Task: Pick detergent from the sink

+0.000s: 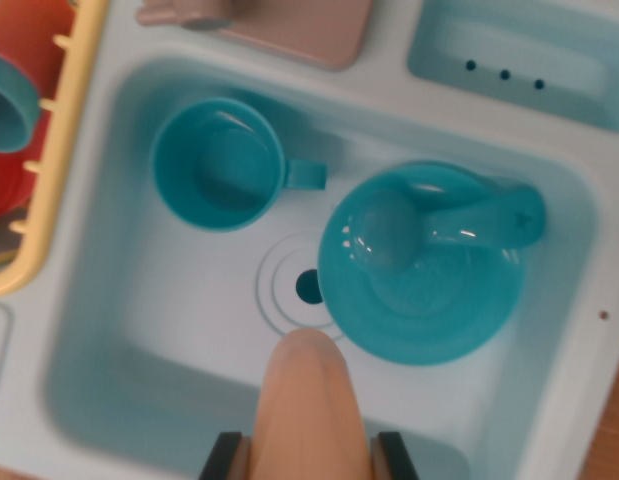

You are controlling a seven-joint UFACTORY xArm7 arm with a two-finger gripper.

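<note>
A peach, rounded detergent bottle (307, 400) rises from the bottom middle of the wrist view, its tip over the sink floor close to the drain (307, 287). My gripper (309, 458) is shut on it. Only the two black fingers (225, 457) show, one pressed against each side of the bottle at the bottom edge. The bottle's lower part is cut off by the frame. The pale blue sink (139, 330) lies below.
A teal cup (217, 165) stands in the sink at upper left. A teal bowl (439, 300) holding a teal scoop (429, 225) sits at right. A yellow rack (59, 130) with red dishes borders the left. A pink faucet base (299, 25) and a soap tray (509, 60) lie beyond.
</note>
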